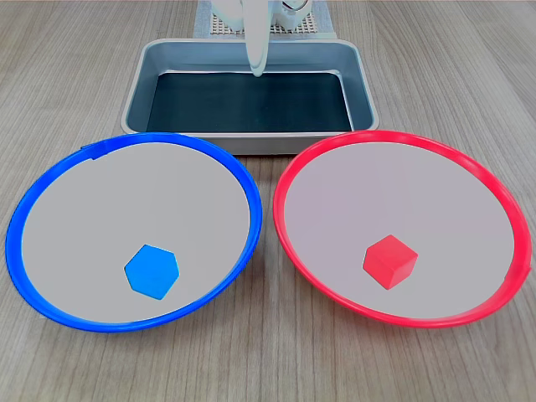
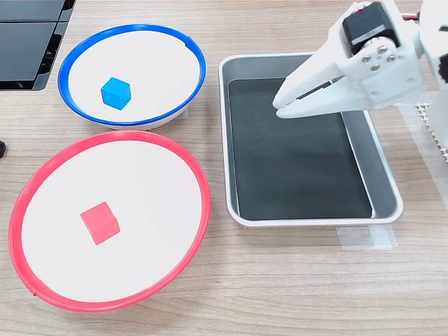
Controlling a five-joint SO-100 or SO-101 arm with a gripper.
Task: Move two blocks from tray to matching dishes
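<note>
Blue block (image 1: 152,271) sits in blue dish (image 1: 50,188), off centre toward the table's (image 1: 67,75) near edge in the first exterior view; in the second exterior view it (image 2: 115,92) lies left of the dish's middle. Red block (image 1: 389,260) sits in red dish (image 1: 494,193), also toward the near edge; second exterior view (image 2: 99,222) shows it left of centre. Dishes side by side, rims nearly touching. Tray (image 1: 138,79) behind them toward the far edge, black floor bare. Gripper (image 2: 280,103) hangs above the tray, jaws nearly together with only a thin slit between them, holding nothing. First exterior view shows just its tip (image 1: 256,67) over the tray's far rim.
</note>
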